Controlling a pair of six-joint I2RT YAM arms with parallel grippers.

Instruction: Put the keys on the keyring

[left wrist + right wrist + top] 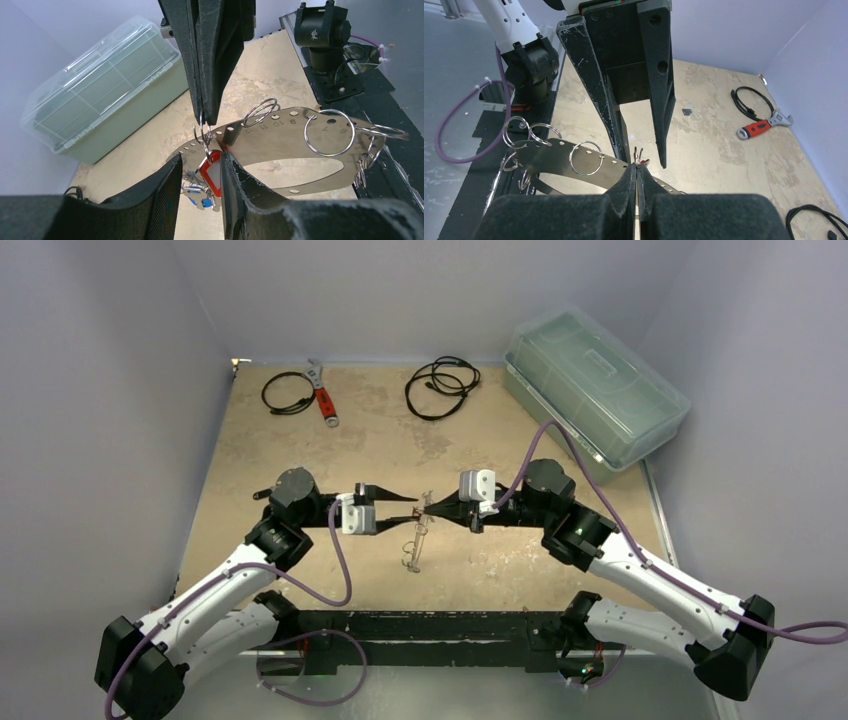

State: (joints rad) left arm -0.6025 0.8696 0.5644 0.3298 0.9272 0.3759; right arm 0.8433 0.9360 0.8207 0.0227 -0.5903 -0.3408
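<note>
Steel band of the keyring (295,131), punched with numbered holes and hung with split rings, hangs between my two arms above the table (500,440). My right gripper (636,171) is pinched tight on its end. My left gripper (201,160) stands narrowly parted around the red-headed key (212,176), with the blue key (196,199) just below.

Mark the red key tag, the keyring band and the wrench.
red key tag (213,177): left wrist view, its white label window.
keyring band (285,135): left wrist view, numbered upper strip.
wrench (323,399): top view, red handle.

Overhead view plus two close wrist views
</note>
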